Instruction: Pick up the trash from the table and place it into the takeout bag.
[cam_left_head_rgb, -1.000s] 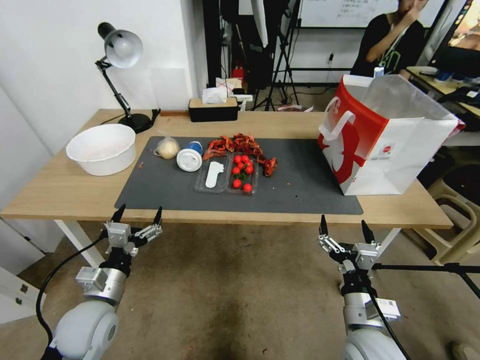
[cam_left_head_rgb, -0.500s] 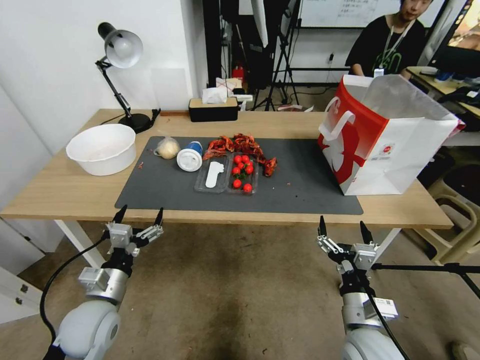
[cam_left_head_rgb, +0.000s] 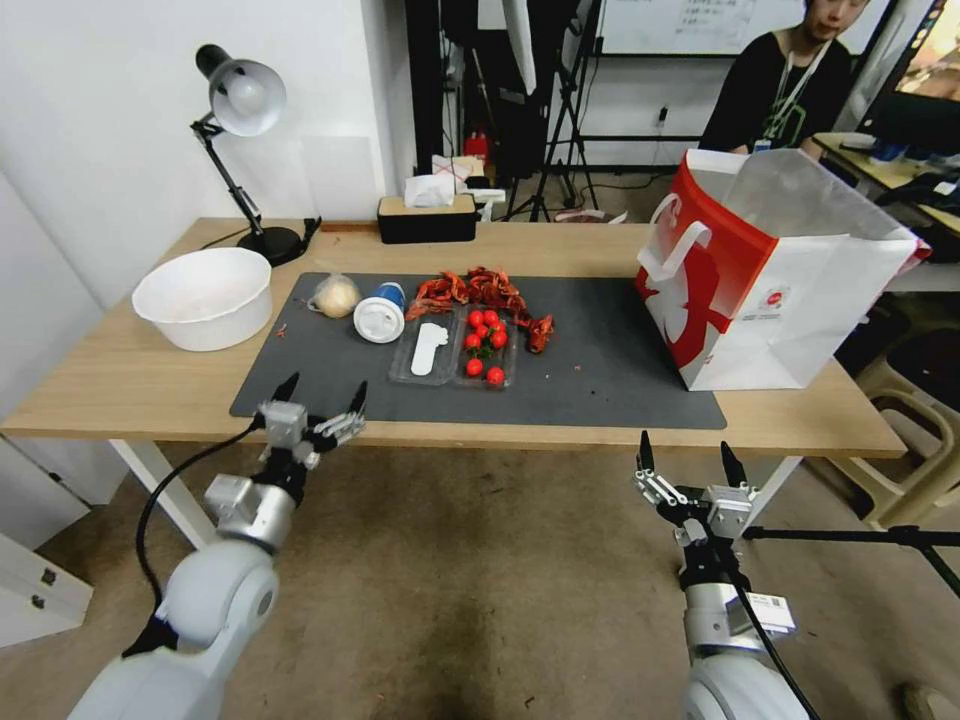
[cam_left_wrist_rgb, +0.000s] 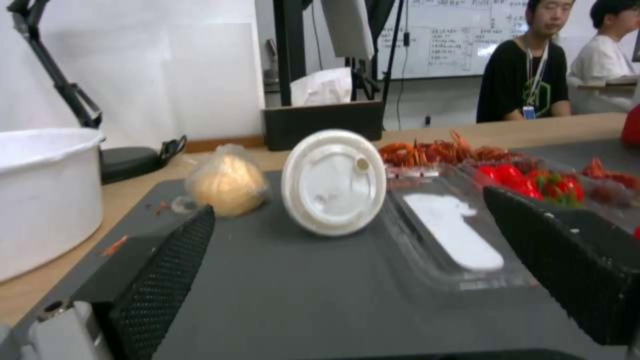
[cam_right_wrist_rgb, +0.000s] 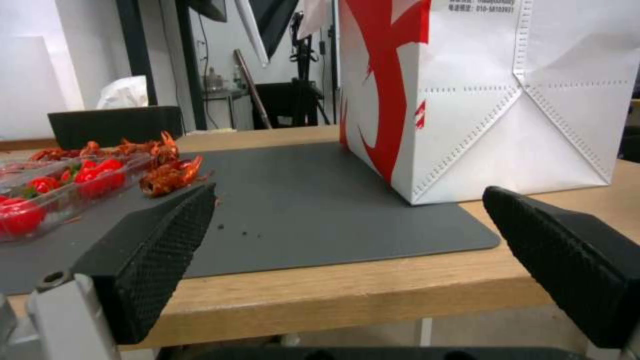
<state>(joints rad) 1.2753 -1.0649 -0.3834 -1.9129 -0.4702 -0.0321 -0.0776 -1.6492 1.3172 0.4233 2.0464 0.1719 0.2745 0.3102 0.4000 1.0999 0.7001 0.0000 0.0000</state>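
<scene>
A blue-white cup (cam_left_head_rgb: 381, 312) with a white lid (cam_left_wrist_rgb: 333, 182) lies on its side on the dark mat (cam_left_head_rgb: 600, 370) of the table (cam_left_head_rgb: 120, 385). Left of it sits a small clear bag with a yellowish lump (cam_left_head_rgb: 334, 295) (cam_left_wrist_rgb: 227, 182). Red crawfish shells (cam_left_head_rgb: 480, 288) (cam_right_wrist_rgb: 170, 172) are piled behind the clear tray. The red and white takeout bag (cam_left_head_rgb: 770, 270) (cam_right_wrist_rgb: 507, 100) stands open at the table's right. My left gripper (cam_left_head_rgb: 322, 392) is open at the mat's front edge, facing the cup. Below the front edge, near the bag, my right gripper (cam_left_head_rgb: 686, 447) is open.
A clear tray of cherry tomatoes (cam_left_head_rgb: 485, 345) (cam_left_wrist_rgb: 533, 180) lies mid-mat beside the cup. A large white bowl (cam_left_head_rgb: 205, 297) (cam_left_wrist_rgb: 40, 190) stands at the left, with a desk lamp (cam_left_head_rgb: 245, 100) and a black tissue box (cam_left_head_rgb: 427, 218) behind. A seated person is beyond the bag.
My left arm has risen and moved forward and to the right, from below the table's edge to the mat's front edge. The right arm has barely moved.
</scene>
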